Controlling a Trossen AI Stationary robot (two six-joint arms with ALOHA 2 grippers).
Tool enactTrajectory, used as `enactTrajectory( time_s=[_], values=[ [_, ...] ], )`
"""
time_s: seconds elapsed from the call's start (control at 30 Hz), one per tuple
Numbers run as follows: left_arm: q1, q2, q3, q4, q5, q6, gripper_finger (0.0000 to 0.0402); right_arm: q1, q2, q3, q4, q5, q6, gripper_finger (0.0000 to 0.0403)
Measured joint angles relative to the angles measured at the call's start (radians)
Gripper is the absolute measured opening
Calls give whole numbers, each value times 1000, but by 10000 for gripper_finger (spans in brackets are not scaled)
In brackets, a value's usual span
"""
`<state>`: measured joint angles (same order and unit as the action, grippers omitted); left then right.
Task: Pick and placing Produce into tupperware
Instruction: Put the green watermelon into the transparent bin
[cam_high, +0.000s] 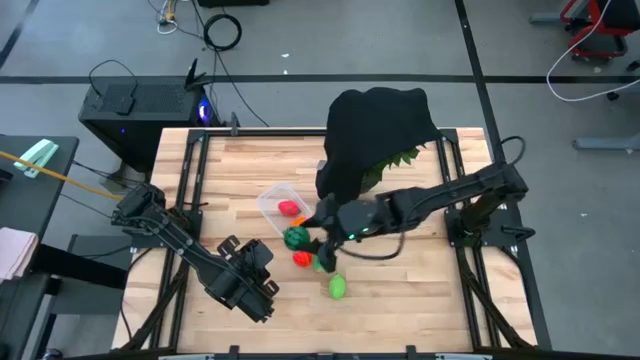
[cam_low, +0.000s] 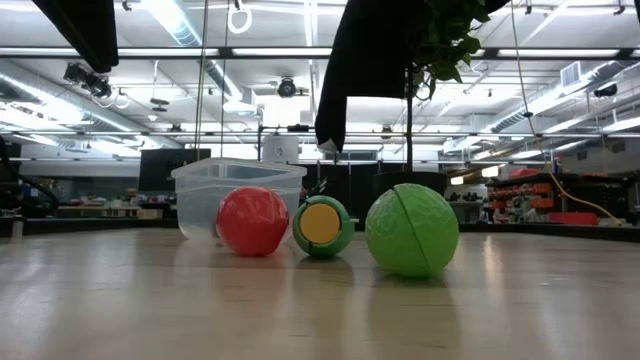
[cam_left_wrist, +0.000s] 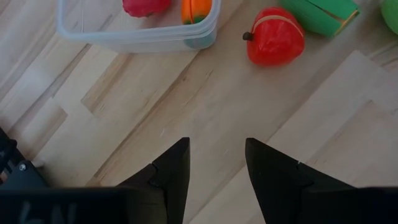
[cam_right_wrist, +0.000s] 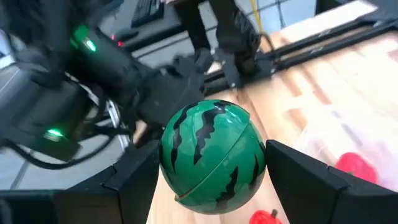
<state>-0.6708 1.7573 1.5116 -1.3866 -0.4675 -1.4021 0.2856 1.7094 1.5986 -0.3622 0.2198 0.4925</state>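
The clear tupperware (cam_high: 272, 200) stands at the table's middle with a red toy (cam_high: 290, 208) and an orange toy (cam_left_wrist: 196, 9) inside. My right gripper (cam_right_wrist: 214, 186) is beside the box's near right corner, shut on the dark-green striped ball (cam_right_wrist: 214, 155). A red toy (cam_high: 302, 258), a green toy with a yellow face (cam_low: 323, 226) and a light green ball (cam_high: 338, 288) rest on the table nearer the front. My left gripper (cam_left_wrist: 217, 168) is open and empty near the front left, pointing mostly down at the bare wood. My right gripper pinches the striped ball between its two fingers, one on each opposite side (cam_right_wrist: 166, 163). The fingers come from the table's right, pointing toward the left. The ball sits between them clear of the table, near the tupperware's near right corner (cam_high: 296, 238).
A black cloth over spiky green leaves (cam_high: 375, 135) stands at the back, to the right of the box and behind my right arm. Bare wood lies between my left gripper and the toys. Black frame rails run along the table's left and right edges.
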Motion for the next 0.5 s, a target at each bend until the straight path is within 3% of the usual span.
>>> enactTrajectory(
  time_s=[0.5],
  values=[
    [-57,0,0,-90,54,-75,162,-27,197,-2,92,53,2,285]
  ],
)
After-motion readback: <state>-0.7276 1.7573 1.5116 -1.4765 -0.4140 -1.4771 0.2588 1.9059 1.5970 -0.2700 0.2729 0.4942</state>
